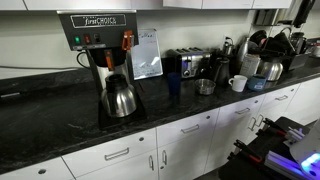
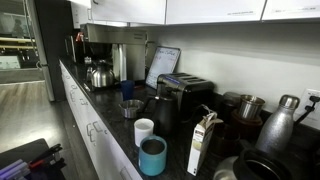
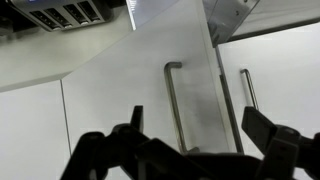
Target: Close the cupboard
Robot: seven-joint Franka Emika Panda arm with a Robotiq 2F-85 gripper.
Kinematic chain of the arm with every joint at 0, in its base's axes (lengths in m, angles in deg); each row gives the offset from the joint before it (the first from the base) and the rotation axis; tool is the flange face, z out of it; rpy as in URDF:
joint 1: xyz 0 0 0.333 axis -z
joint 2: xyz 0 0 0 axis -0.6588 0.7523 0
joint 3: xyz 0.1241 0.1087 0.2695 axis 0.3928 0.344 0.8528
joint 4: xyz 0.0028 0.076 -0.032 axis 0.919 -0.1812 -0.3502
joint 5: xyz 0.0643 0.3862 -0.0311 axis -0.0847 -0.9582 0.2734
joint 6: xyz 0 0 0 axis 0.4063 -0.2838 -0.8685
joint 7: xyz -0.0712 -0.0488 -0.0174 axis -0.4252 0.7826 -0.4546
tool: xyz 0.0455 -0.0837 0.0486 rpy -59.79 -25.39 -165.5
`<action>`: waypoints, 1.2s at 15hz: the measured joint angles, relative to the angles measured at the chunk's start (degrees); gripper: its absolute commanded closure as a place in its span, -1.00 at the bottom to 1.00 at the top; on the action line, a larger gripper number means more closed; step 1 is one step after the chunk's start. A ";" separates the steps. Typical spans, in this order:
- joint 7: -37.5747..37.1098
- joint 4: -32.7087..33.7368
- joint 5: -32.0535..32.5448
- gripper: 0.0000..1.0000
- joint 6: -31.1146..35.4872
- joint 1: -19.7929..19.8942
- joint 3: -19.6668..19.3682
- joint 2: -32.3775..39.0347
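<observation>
In the wrist view a white upper cupboard door (image 3: 190,70) with a vertical metal bar handle (image 3: 173,105) fills the middle. Its right edge stands out slanted in front of the neighbouring door (image 3: 280,70), so it looks ajar. My gripper (image 3: 200,135) is open and empty, with its two dark fingers on either side of the handle and a little short of the door. The row of white lower cupboards shows in both exterior views (image 1: 190,140) (image 2: 85,120). I cannot make out the gripper in either of them.
The dark counter (image 1: 60,115) carries a coffee machine (image 1: 100,45) with a steel pot (image 1: 120,98), a toaster (image 1: 188,63), mugs (image 1: 238,83) and kettles. A teal cup (image 2: 152,157) and a carton (image 2: 203,143) stand near the counter edge. Dark robot equipment (image 1: 285,140) stands before the cupboards.
</observation>
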 measured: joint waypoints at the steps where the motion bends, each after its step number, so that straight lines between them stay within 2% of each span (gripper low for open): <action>1: 0.00 -0.17 0.04 -1.00 -0.89 0.00 0.00 0.03; 7: -2.69 -0.84 0.03 -1.00 -5.79 0.06 0.00 0.99; 13: -8.50 -0.83 0.27 -1.00 -5.88 0.76 -0.36 6.24; 14: -9.16 -0.67 0.54 -0.81 -5.57 0.76 -0.38 7.20; 15: -9.70 -0.32 0.71 -0.47 -5.01 0.75 -0.41 8.07; 18: -10.67 1.05 0.83 -0.04 -3.27 0.58 -0.47 10.19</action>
